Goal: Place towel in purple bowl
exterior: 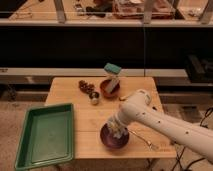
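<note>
Purple bowl [111, 140]: matte, sits near the front edge of the bench [65, 89], right of the green tray [30, 150]. Upright, nothing tipped.
Towel [118, 129]: pale cloth, bunched, hanging at the end of the arm directly over the bowl; lower folds look to be at or inside the rim. You cannot tell whether it touches the bowl floor.
Gripper [116, 125]: low over the bowl, arm reaching in from the right. Fingers appear to be starting to open on the towel, with cloth wrapped around them.
Step in hand: lowering and placing. Judged late in the task; transport looks done, release not yet done.
Next move: you need the fingers to open fully while the cloth is centred over the bowl, then a straight lift so no fold drags back out over the rim.
Watch: thin fabric may cling to the fingers; the bowl is light and could shift if nudged.
Other items: brown bowl [109, 88] at the back with a teal sponge [112, 69] propped above it, small dark objects [86, 86] to its left, a utensil [142, 140] just right of the purple bowl. All apart from the drop point.
</note>
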Motion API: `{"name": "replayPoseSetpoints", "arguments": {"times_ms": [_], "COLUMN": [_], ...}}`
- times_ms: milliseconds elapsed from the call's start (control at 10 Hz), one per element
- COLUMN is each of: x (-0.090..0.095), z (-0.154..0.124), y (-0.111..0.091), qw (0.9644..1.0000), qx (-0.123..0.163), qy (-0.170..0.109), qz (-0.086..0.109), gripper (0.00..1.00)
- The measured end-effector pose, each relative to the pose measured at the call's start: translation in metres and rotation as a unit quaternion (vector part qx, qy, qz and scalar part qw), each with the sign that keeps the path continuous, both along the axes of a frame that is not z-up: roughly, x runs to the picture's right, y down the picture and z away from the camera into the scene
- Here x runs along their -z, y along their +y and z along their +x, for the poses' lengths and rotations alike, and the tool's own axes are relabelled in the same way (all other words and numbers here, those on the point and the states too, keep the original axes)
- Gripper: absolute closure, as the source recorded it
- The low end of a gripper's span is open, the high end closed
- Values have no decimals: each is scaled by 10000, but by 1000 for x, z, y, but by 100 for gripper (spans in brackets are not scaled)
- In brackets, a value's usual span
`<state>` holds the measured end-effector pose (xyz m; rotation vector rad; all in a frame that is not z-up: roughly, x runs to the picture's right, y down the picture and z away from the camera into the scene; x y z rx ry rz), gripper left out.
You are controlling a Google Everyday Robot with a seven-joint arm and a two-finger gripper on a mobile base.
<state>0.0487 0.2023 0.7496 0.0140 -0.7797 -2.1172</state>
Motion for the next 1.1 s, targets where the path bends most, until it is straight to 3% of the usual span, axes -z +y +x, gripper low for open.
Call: {"name": "replayPoseSetpoints", "arguments": {"times_ms": [200,400,1100], "x": [0,9,9], "z": [0,-2,-2], "y": [15,17,17], "qw": [10000,9999,9999], "qx": [31,58,66], "qy": [-25,-101,-109], "qz": [-50,-42,-41], "gripper": [55,36,33]}}
